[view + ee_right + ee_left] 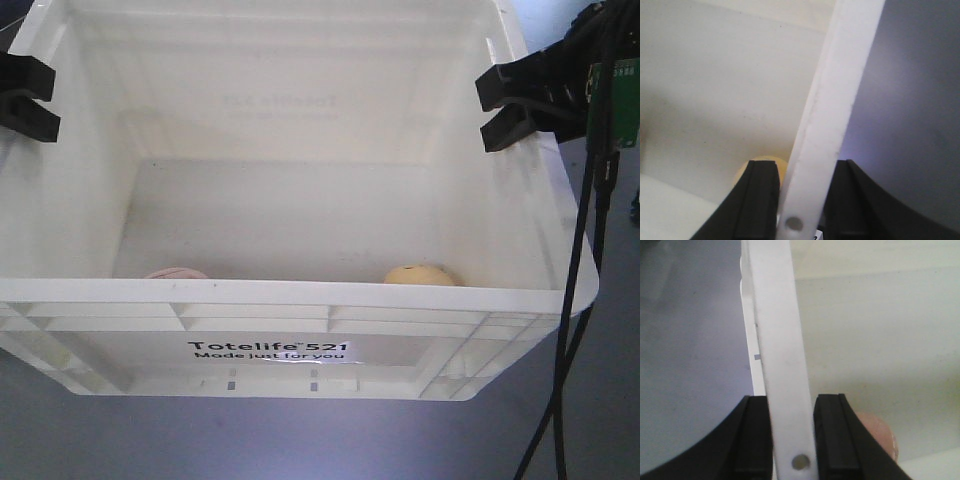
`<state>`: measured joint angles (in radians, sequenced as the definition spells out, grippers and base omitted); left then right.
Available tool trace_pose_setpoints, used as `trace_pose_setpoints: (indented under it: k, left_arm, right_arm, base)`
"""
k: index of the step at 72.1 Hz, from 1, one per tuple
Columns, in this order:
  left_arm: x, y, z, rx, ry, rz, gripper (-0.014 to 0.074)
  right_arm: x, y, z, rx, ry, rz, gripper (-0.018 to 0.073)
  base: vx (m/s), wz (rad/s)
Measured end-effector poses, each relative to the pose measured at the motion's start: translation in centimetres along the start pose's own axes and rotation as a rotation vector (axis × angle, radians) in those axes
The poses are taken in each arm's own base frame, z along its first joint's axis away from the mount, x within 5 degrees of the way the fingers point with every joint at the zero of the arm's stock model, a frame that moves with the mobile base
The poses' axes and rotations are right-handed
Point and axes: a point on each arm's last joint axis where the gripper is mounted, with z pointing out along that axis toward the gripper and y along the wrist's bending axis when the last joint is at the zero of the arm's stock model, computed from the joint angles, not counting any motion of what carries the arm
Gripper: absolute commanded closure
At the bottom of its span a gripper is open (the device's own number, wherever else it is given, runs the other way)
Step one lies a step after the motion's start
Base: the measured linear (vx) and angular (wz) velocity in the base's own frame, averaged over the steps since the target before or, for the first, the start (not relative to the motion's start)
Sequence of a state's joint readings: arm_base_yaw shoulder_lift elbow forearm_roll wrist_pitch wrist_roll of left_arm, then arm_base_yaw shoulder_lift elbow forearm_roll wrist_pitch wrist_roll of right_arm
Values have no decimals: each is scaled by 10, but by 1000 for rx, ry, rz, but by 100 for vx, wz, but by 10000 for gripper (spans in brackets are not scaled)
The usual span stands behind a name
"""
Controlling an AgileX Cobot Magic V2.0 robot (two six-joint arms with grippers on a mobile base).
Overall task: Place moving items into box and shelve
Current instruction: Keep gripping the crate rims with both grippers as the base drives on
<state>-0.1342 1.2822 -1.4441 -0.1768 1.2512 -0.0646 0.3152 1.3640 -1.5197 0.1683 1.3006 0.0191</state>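
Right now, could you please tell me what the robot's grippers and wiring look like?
The left gripper and right gripper are matte black, each with two blocky, square-ended fingers. Beside the right one sit a green circuit board and black cables.

Setting: likely robotics lab or test bay; you cannot confirm more. Evidence in your front view: plain grey surface (120,440) below, loose black cables (601,200) hanging at right, exposed green circuit board (615,105) on rig. Rest of room hidden behind white tote (300,292).
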Motion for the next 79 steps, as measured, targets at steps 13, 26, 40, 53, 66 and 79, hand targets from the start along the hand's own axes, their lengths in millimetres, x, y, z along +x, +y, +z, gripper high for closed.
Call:
trace_pose_setpoints:
  k: [13,26,40,53,66,79]
  left_arm:
    - [0,0,0,1,0,0,613]
    - [0,0,0,0,0,0,613]
    - [0,0,0,1,0,0,613]
    - [0,0,0,2,0,-1,613]
    - [0,0,0,2,0,-1,613]
    - [0,0,0,2,0,-1,613]
  right_arm:
    - [0,0,0,0,0,0,571]
    - [0,0,0,0,0,0,571]
    - [0,0,0,1,1,0,571]
    - [0,0,0,1,1,0,571]
    - [0,0,0,1,1,0,571]
    - [0,0,0,1,1,0,571]
  base:
    - [30,-53]
    - [30,-53]
    - [31,-53]
    - [33,-45]
    - [35,-30]
    - [38,-15]
